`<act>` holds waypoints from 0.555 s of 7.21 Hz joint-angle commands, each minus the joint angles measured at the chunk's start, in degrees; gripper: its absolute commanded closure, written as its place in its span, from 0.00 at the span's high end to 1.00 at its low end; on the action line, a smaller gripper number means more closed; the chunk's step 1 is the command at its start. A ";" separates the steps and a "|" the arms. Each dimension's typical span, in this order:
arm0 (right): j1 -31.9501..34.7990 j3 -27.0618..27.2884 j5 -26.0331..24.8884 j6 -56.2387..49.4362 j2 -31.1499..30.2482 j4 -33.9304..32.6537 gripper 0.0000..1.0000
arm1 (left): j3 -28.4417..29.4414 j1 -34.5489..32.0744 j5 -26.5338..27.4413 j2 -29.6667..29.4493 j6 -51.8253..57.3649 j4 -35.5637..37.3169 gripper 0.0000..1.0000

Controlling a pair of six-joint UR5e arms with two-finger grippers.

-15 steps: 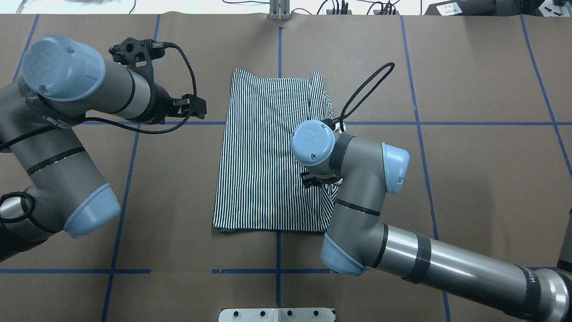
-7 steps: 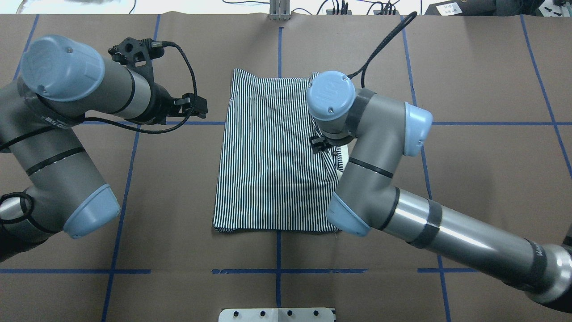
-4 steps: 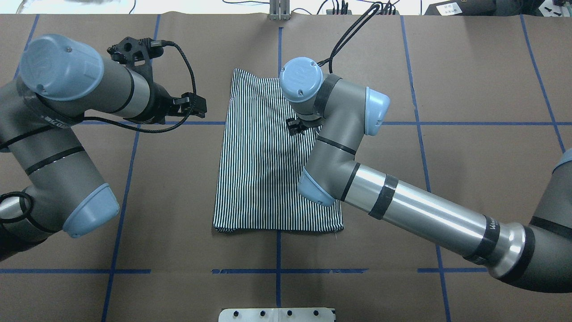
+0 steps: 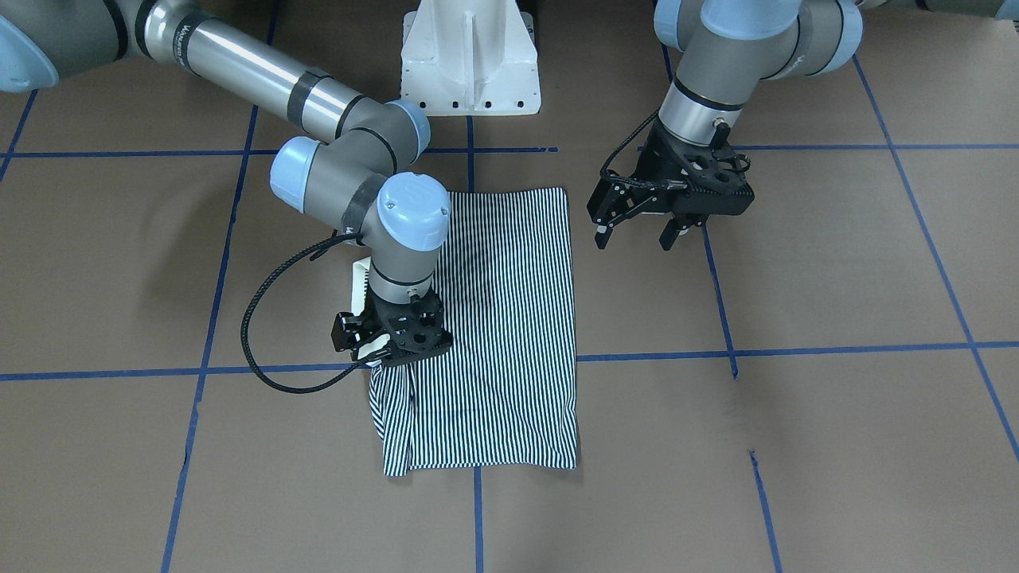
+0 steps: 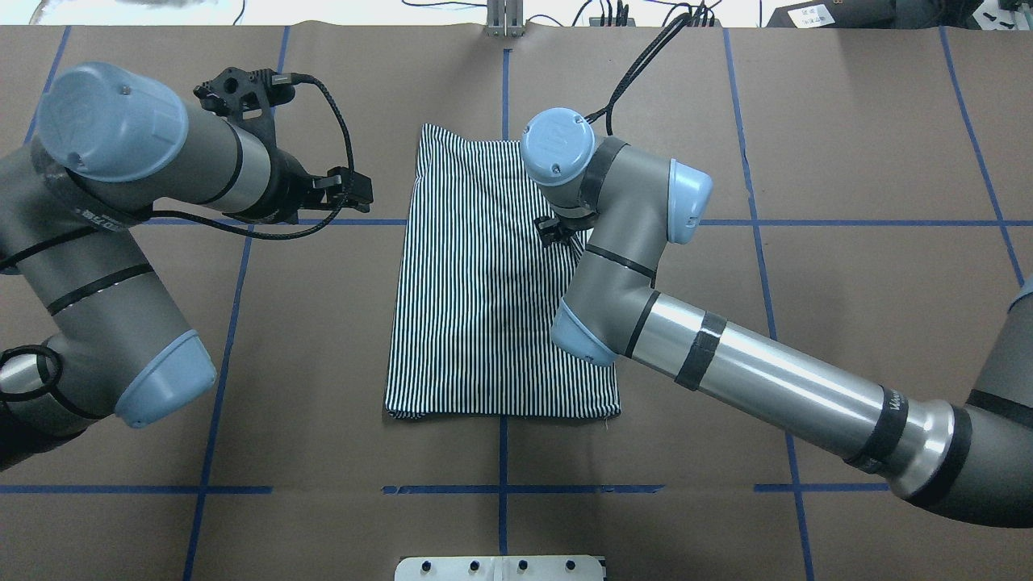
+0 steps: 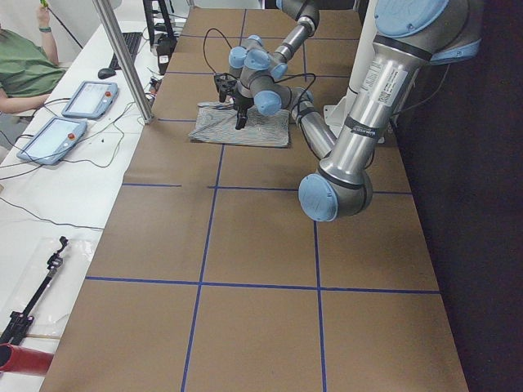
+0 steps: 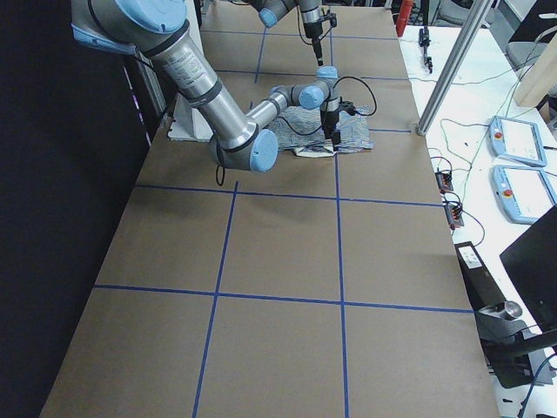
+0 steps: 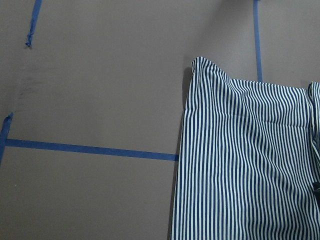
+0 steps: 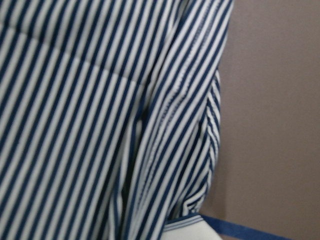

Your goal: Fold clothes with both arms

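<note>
**A:** From across the table (image 4: 796, 278), where is the polo shirt (image 4: 509, 318)?

**B:** Flat and central, a striped oblong. The left gripper (image 4: 633, 239) hangs spread and empty just beside one long edge. The right gripper (image 4: 394, 358) is down on the opposite edge with cloth puckered beneath it. Whether it is clenched, I cannot tell.

**A:** And overhead?

**B:** The right gripper has travelled from the shirt's near half to its far half, swung inward, then eased back out. The near right corner now lies squarer. The left gripper hasn't stirred.

**A:** The end cameras?

**B:** Too small; the right arm points straight down at the shirt.

**A:** The wrists?

**B:** The left shows a shirt corner on bare table. The right shows creased stripes and a sliver of cream collar (image 9: 187, 234), no fingers.

**A:** Meaning?

**B:** Probably the right side is being tidied. A crosswise fold has already been made.
</note>
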 commanded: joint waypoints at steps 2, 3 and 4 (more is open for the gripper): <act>7.75 10.69 2.94 -12.71 -12.58 0.33 1.00 | 0.03 0.09 -0.59 -0.11 -0.04 -0.04 1.00; 9.43 11.78 3.91 -14.51 -13.59 0.42 1.00 | 0.03 0.09 -0.59 -0.11 -0.04 0.05 1.00; 9.45 11.79 4.79 -13.66 -12.04 -0.02 1.00 | 0.03 0.09 -0.68 -0.11 -0.04 0.05 1.00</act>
